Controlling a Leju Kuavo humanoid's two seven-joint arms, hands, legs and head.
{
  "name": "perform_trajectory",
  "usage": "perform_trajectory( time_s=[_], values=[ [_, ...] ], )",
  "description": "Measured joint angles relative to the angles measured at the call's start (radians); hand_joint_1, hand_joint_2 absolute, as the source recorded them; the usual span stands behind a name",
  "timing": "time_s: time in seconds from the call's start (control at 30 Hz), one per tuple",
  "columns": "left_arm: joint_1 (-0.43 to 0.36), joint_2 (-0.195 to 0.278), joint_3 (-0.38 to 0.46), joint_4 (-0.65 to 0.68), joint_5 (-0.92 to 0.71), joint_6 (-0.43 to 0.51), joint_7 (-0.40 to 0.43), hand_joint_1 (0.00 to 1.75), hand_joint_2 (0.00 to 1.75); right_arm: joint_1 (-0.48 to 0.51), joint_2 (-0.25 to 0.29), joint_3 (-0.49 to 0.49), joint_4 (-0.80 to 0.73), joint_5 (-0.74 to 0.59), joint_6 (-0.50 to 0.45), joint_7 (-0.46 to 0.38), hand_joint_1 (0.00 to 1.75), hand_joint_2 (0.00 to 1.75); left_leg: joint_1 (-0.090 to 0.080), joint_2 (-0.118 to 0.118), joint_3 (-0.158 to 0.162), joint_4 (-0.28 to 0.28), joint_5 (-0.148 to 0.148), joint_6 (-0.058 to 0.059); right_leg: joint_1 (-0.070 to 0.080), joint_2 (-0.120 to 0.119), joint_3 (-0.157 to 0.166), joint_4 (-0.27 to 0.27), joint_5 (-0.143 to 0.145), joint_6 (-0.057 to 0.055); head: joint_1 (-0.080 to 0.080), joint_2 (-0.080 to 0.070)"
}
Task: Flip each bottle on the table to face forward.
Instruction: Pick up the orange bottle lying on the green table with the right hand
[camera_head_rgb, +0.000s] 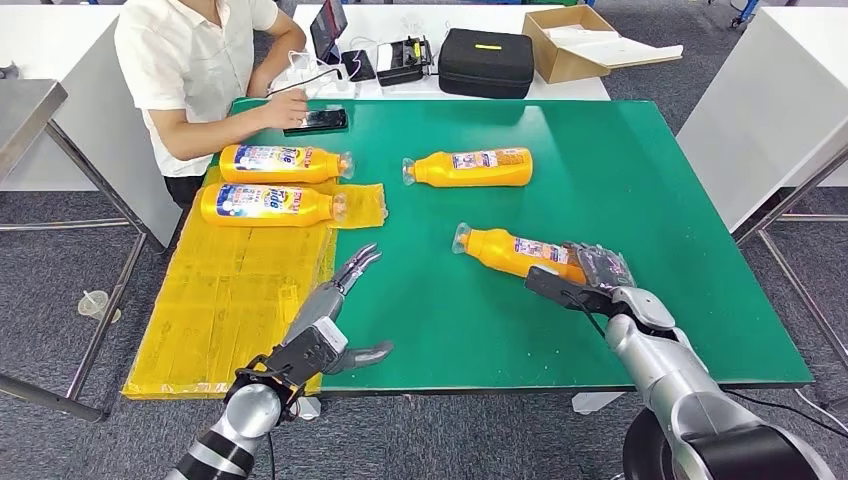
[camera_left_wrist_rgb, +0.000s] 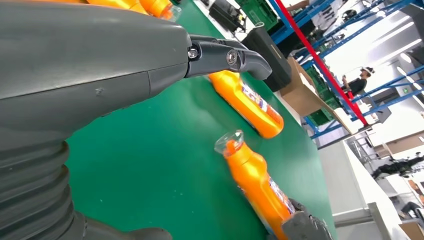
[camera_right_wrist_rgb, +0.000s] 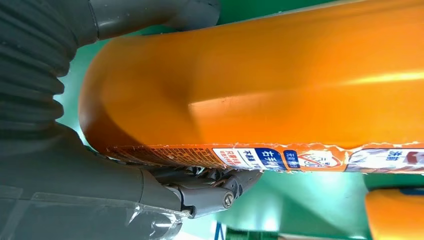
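done: two detergent bottles label-up on yellow mat
left: far bottle
right hand: grips near bottle
left hand: spread, empty

The head view looked forward and down over the green table. The left wrist view faced rightward across it, low. The right wrist view sat close against the near orange bottle, shared by all three views.
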Motion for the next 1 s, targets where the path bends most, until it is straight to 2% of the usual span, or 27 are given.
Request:
perform_trajectory(
  time_s=[0.1, 0.2, 0.27, 0.33, 0.5, 0.57, 0.7, 0.77, 0.87, 1.0],
  values=[
    [-0.005, 0.0, -0.004, 0.009, 0.012, -0.001, -0.008, 0.0, 1.75, 0.006, -0.008, -0.028, 0.008, -0.065, 0.011, -0.072, 1.75, 1.75, 0.0, 0.0, 0.0, 0.0, 0.0, 0.0, 0.0, 0.0, 0.001, 0.0, 0.0, 0.0, 0.0, 0.0],
    [-0.005, -0.002, -0.005, 0.015, 0.051, -0.004, -0.013, 0.0, 1.75, 0.034, -0.01, -0.068, 0.003, -0.194, 0.043, -0.203, 1.75, 1.75, 0.0, 0.0, 0.0, 0.0, 0.0, 0.0, 0.0, 0.0, 0.001, 0.0, 0.0, 0.0, 0.0, 0.0],
    [-0.001, -0.013, -0.003, 0.02, 0.13, -0.028, -0.005, 0.0, 1.75, 0.066, -0.011, -0.1, -0.024, -0.305, 0.098, -0.287, 1.75, 1.75, 0.0, 0.0, 0.0, 0.0, -0.001, 0.0, 0.0, 0.0, 0.001, 0.0, 0.0, 0.0, 0.0, 0.0],
    [0.009, -0.035, 0.0, 0.026, 0.241, -0.06, 0.009, 0.0, 1.75, 0.114, -0.011, -0.128, -0.078, -0.397, 0.151, -0.336, 1.75, 1.75, 0.0, 0.0, 0.0, 0.0, -0.002, 0.0, 0.0, 0.0, 0.001, 0.0, 0.0, 0.0, 0.0, 0.0],
    [0.031, -0.087, 0.001, 0.048, 0.454, -0.107, 0.031, 0.0, 1.75, 0.216, 0.002, -0.158, -0.224, -0.516, 0.199, -0.376, 1.75, 1.75, 0.0, 0.001, -0.001, 0.0, -0.003, -0.001, 0.001, 0.001, 0.0, 0.0, 0.0, 0.0, 0.0, 0.0],
    [0.034, -0.101, -0.001, 0.061, 0.495, -0.084, 0.012, 0.0, 1.75, 0.255, 0.022, -0.16, -0.299, -0.569, 0.212, -0.388, 1.75, 1.75, 0.0, 0.001, -0.004, -0.001, -0.003, -0.001, 0.001, 0.001, -0.002, 0.0, 0.0, 0.0, 0.0, 0.0],
    [0.003, -0.105, -0.011, 0.092, 0.327, 0.088, -0.103, 0.0, 1.75, 0.297, 0.089, -0.14, -0.45, -0.636, 0.21, -0.382, 1.75, 1.75, 0.001, 0.003, -0.007, -0.001, -0.001, -0.002, 0.001, 0.001, -0.007, 0.001, 0.001, 0.0, -0.001, 0.0],
    [-0.016, -0.105, -0.012, 0.105, 0.269, 0.138, -0.136, 0.0, 1.75, 0.298, 0.119, -0.118, -0.502, -0.642, 0.206, -0.377, 1.75, 1.75, 0.001, 0.002, -0.007, -0.001, -0.001, -0.002, 0.001, 0.001, -0.007, 0.002, 0.0, 0.0, 0.0, 0.0],
    [-0.031, -0.105, -0.005, 0.122, 0.282, 0.119, -0.141, 0.0, 1.75, 0.296, 0.154, -0.086, -0.55, -0.647, 0.202, -0.376, 1.75, 1.75, 0.001, 0.001, -0.008, -0.001, 0.0, -0.002, 0.001, 0.001, -0.007, 0.002, 0.0, 0.0, 0.0, 0.0],
    [-0.036, -0.112, 0.016, 0.136, 0.353, 0.04, -0.131, 0.0, 1.75, 0.298, 0.196, -0.042, -0.577, -0.647, 0.184, -0.383, 1.75, 1.75, 0.001, 0.001, -0.009, 0.0, -0.001, -0.001, 0.001, 0.001, -0.008, 0.002, 0.0, 0.0, 0.0, 0.0]
  ],
)
